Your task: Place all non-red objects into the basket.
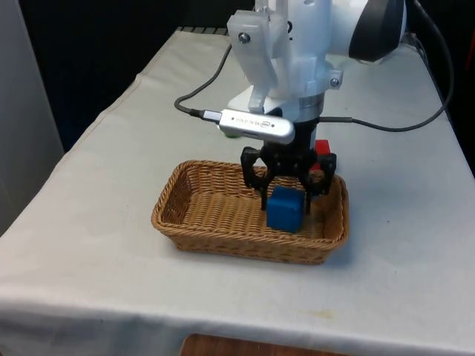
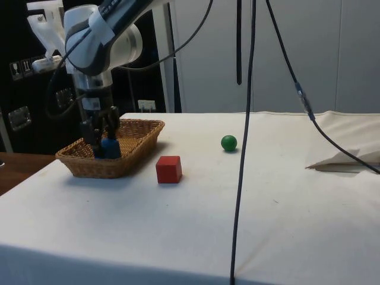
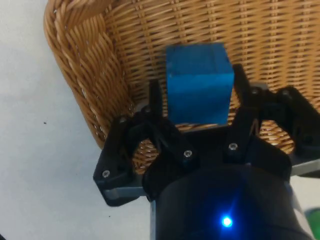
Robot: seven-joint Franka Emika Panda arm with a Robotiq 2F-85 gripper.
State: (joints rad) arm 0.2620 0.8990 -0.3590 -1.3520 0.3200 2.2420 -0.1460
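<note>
the blue cube (image 1: 285, 208) sits low inside the wicker basket (image 1: 200, 215), close to its near rim, where a non-red thing belongs. the gripper (image 1: 286, 194) clamps it between both fingers, probably about to let go. beyond the basket's far rim the red cube (image 2: 168, 169) rests on the tabletop, rightly left out. farther toward the table's far end lies the green ball (image 2: 228, 142), likely next.

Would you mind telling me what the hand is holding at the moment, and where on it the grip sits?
The hand holds the blue cube, fingers pressed on two opposite side faces, low inside the wicker basket.
</note>
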